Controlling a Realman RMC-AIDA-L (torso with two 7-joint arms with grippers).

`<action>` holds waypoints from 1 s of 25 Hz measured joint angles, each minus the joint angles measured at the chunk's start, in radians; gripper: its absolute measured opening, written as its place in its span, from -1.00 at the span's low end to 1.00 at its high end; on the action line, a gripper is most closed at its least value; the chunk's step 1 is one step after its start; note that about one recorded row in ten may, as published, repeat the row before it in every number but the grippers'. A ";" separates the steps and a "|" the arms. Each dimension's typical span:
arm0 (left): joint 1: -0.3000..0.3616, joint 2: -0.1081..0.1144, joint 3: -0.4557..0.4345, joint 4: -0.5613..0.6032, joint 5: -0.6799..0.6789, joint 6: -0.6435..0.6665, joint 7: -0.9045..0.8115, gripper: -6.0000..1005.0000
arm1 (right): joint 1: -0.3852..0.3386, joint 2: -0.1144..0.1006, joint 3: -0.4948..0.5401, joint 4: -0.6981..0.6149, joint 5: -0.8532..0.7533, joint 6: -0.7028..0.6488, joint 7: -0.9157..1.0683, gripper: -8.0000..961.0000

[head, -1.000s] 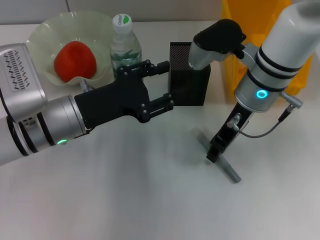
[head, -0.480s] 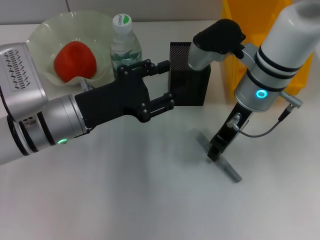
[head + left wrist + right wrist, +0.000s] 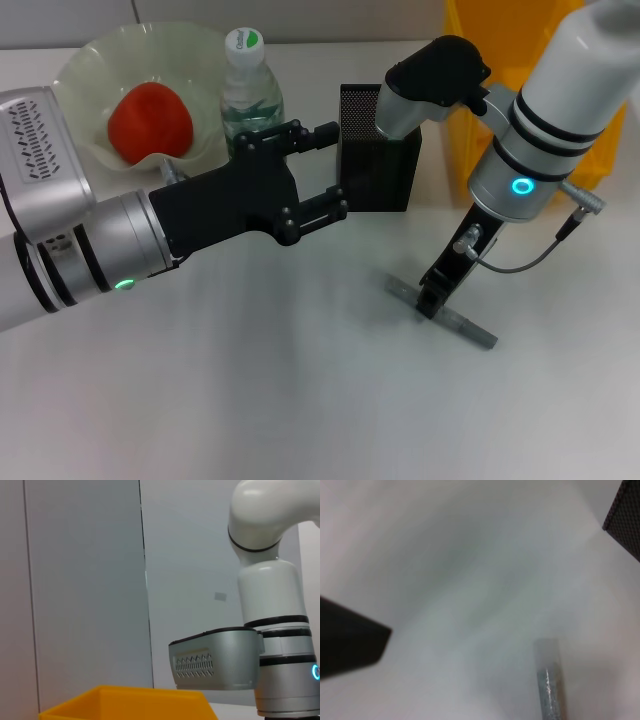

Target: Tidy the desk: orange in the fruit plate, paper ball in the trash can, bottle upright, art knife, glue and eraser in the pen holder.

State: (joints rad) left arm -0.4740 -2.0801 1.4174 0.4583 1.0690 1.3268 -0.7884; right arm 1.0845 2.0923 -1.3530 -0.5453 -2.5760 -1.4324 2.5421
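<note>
Now right end effector (image 3: pixel 432 300) touches art knife (image 3: pixel 441 313) (tabletop)

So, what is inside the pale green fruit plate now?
The orange sits inside the fruit plate. Nothing else shows there.

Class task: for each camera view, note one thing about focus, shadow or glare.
Head view: sharp, with a soft shadow on the desk beside the art knife under the right gripper. Right wrist view: blurred; the knife is hazy. Left wrist view: evenly lit, with the trash can rim in view.
</note>
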 joint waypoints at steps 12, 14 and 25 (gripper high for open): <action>-0.003 0.000 0.002 -0.003 -0.006 0.000 0.000 0.20 | 0.001 0.000 -0.037 -0.003 0.001 0.004 0.001 -0.58; -0.003 0.000 0.002 -0.003 -0.006 0.000 0.000 0.20 | 0.001 0.000 -0.037 -0.004 0.001 0.005 0.001 -0.59; -0.002 0.000 0.003 -0.003 -0.006 0.000 0.000 0.20 | -0.016 0.000 -0.034 -0.039 0.002 0.003 0.005 -0.70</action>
State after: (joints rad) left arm -0.4759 -2.0800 1.4203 0.4555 1.0630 1.3269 -0.7884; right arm 1.0686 2.0923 -1.3867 -0.5838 -2.5739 -1.4291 2.5475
